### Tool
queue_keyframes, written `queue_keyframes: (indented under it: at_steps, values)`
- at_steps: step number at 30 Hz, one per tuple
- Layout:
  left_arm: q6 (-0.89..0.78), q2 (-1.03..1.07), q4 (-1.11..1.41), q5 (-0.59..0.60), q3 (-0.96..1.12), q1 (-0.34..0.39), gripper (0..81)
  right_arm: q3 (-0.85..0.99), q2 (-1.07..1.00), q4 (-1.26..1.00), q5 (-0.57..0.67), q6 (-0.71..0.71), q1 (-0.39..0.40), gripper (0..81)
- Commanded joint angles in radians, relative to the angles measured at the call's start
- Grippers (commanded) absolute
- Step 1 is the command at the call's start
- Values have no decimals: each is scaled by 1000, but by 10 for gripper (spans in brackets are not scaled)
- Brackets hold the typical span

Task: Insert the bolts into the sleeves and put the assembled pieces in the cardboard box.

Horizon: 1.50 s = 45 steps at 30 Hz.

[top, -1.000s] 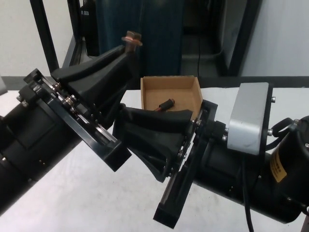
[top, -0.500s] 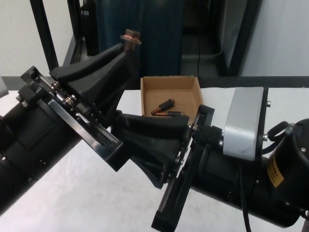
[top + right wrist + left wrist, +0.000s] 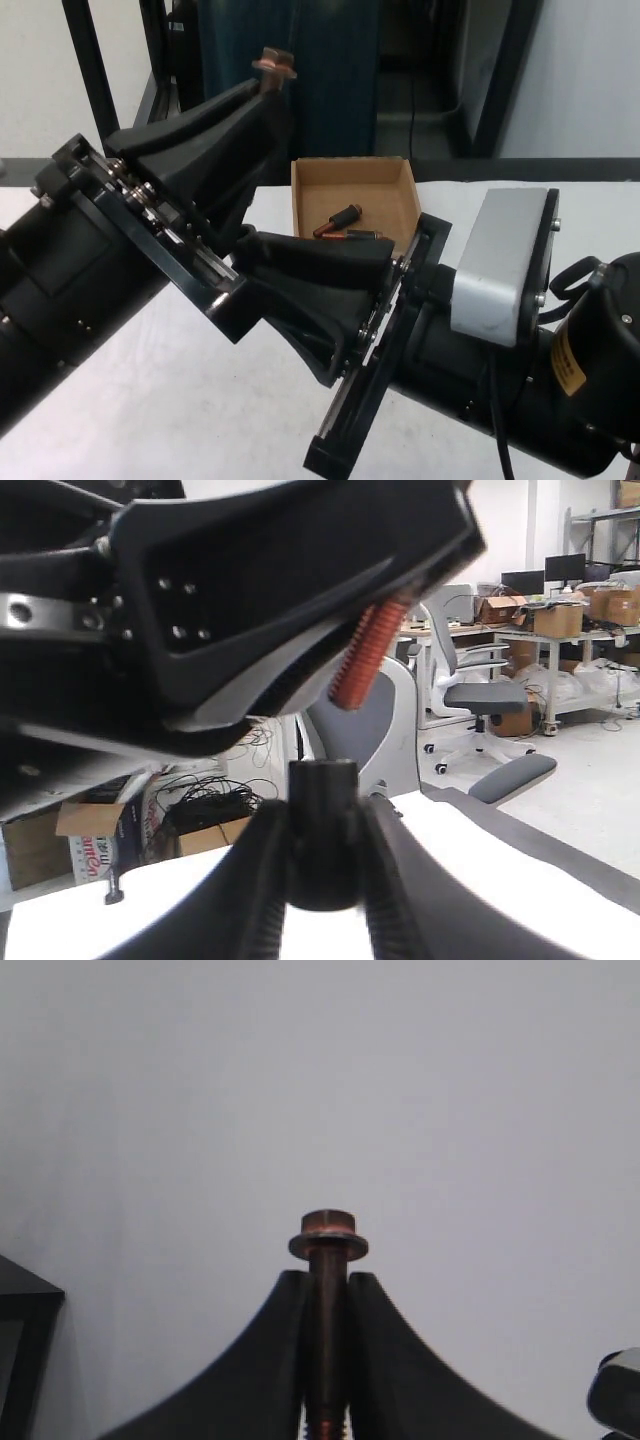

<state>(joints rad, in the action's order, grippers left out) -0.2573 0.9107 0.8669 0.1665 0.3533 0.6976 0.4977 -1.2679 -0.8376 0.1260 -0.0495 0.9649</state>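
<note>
My left gripper (image 3: 266, 92) is raised at the left and shut on a copper bolt (image 3: 272, 63), flanged head up. In the left wrist view the bolt (image 3: 327, 1250) stands upright between the left gripper's (image 3: 327, 1285) fingers. Just below it, my right gripper (image 3: 250, 250) points left from the right side. The right wrist view shows that gripper (image 3: 322, 815) shut on a black sleeve (image 3: 322, 830), with the bolt's orange threaded end (image 3: 365, 658) a short gap above the sleeve. The cardboard box (image 3: 345, 180) sits behind, holding two assembled pieces (image 3: 345, 216).
The white bench top (image 3: 150, 390) stretches under both arms. Dark frame posts (image 3: 85, 70) and a blue panel stand behind the box. In the right wrist view an office chair (image 3: 470, 695) and desks show far off in the room.
The left gripper has risen slightly with the bolt. The right arm has sunk very slightly beneath it, uncovering more of the box's inside.
</note>
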Motion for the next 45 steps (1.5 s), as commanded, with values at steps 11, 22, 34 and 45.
queue_keyframes:
  at_steps: [11,22,34,45]
  values:
    - [-57,-3,-18,14,14,-1,8,2,1,-41,-66,58,-5,3]
    - [-57,-3,-61,14,12,-1,8,2,1,-42,-107,88,-27,3]
    - [67,-3,-71,14,9,-1,8,-6,1,-4,-110,80,-39,3]
    - [168,-3,-331,-112,11,-174,8,-45,1,107,-264,140,-55,3]
